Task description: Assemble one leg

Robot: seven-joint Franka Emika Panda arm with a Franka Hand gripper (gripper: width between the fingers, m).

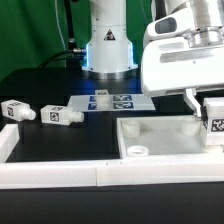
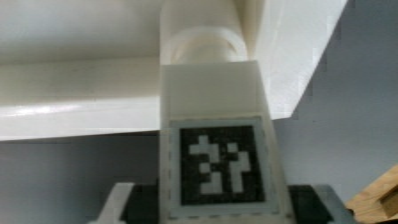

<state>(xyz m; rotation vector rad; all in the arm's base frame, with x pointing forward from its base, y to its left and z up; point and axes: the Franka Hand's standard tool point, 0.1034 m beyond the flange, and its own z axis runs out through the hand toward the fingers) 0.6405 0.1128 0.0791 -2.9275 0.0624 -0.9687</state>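
Observation:
My gripper is at the exterior view's right, shut on a white leg with a black-and-white tag, held at the right end of the wide white tray-like piece. In the wrist view the leg lies between my fingers, tag facing the camera. Its far end meets a round post or socket by the tray's wall. Two more legs lie on the black table at the exterior view's left.
The marker board lies flat in front of the robot base. A long white rail runs along the front of the table, with a short white wall at the left. A green backdrop stands behind.

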